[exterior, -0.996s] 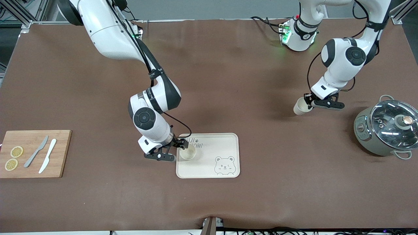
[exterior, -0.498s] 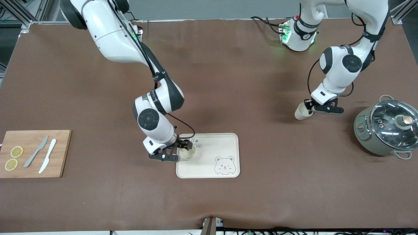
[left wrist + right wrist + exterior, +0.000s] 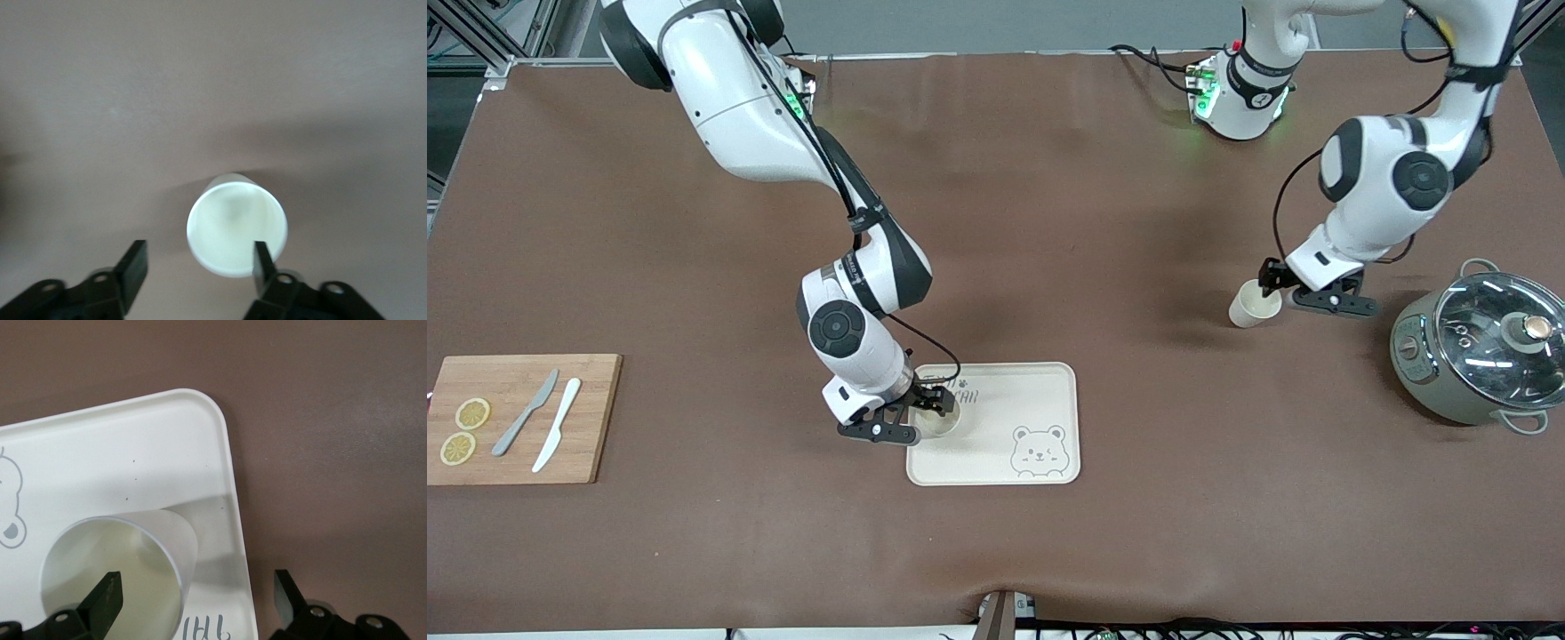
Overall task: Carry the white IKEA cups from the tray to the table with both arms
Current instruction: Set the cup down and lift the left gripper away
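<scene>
Left gripper (image 3: 1272,286), jaws spread, releases one small off-white tapered cup (image 3: 1252,306) onto the brown tabletop (image 3: 1103,222), well apart from the cream bear-printed tray (image 3: 1040,391). Right gripper (image 3: 925,418), jaws spread astride the second cup (image 3: 938,423) on that tray, must close next.

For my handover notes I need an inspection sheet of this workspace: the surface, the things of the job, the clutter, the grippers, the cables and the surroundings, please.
Surface: table under a brown mat, flat.
Job's things: tray near the table's middle; one white cup upright on it; second white cup upright on the mat toward the left arm's end.
Clutter: wooden cutting board with two lemon slices, grey knife, white knife; green pot with glass lid.
Grippers: right gripper open, one finger inside the tray cup's rim, one outside; left gripper open beside the second cup, one finger at its rim.
Cables: black cables on both arms and along the table edge.
Surroundings: metal frame at the corners.
</scene>
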Controlling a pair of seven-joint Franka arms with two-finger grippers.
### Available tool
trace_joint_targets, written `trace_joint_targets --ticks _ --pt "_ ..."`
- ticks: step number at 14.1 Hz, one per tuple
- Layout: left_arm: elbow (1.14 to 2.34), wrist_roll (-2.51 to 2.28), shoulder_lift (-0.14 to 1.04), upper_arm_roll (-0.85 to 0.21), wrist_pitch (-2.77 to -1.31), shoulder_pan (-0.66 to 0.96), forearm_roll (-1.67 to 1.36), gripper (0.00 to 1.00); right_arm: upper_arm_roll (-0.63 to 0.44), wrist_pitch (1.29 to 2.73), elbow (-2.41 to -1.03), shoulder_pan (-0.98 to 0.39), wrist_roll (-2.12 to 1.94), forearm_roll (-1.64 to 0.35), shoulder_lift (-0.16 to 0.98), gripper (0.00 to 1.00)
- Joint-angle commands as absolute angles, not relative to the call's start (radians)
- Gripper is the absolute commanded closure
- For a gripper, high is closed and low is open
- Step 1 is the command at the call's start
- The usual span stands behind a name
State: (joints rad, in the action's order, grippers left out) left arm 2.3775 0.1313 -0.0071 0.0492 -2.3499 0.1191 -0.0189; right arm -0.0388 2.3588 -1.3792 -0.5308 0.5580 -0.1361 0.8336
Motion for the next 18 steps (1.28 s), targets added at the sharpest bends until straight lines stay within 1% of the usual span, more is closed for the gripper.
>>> trace_joint_targets --ticks 1,4,5,8,9,10,12,13,14,16,18 --pt "2.219 0.085 -0.003 0.037 -2.186 0.120 0.008 0.00 -0.035 2.356 -1.353 -0.529 0.546 -0.160 0.847 0.00" --pt "2.024 0.042 0.101 0.029 -2.180 0.124 0.006 0.00 -0.034 2.352 -1.353 -0.529 0.548 -0.160 0.847 0.00" --pt "1.946 0.029 0.150 0.029 -2.159 0.127 -0.006 0.00 -0.035 2.352 -1.353 -0.529 0.548 -0.160 0.847 0.07" --pt "1.624 -0.058 0.354 0.020 -2.082 0.144 -0.009 0.00 -0.034 2.350 -1.353 -0.531 0.549 -0.161 0.847 0.39" --pt "1.523 -0.101 0.406 0.017 -2.033 0.149 -0.008 0.00 -0.034 2.350 -1.353 -0.534 0.549 -0.161 0.847 0.47" --pt "1.450 -0.126 0.429 0.018 -1.976 0.169 -0.006 0.00 -0.034 2.350 -1.353 -0.535 0.549 -0.161 0.847 0.54" --pt "1.385 -0.135 0.425 0.018 -1.886 0.170 -0.009 0.00 -0.034 2.350 -1.353 -0.540 0.549 -0.161 0.845 0.68" --pt "1.378 -0.135 0.414 0.014 -1.859 0.167 -0.011 0.00 -0.032 2.352 -1.353 -0.541 0.551 -0.161 0.845 0.76" --pt "1.376 -0.135 0.387 0.015 -1.832 0.164 -0.024 0.00 -0.032 2.353 -1.353 -0.543 0.552 -0.161 0.845 0.86" --pt "1.376 -0.135 0.344 0.014 -1.790 0.156 -0.044 0.00 -0.034 2.355 -1.353 -0.549 0.560 -0.161 0.845 1.00" --pt "1.376 -0.135 0.309 0.015 -1.770 0.153 -0.048 0.00 -0.034 2.356 -1.353 -0.554 0.561 -0.161 0.845 1.00"
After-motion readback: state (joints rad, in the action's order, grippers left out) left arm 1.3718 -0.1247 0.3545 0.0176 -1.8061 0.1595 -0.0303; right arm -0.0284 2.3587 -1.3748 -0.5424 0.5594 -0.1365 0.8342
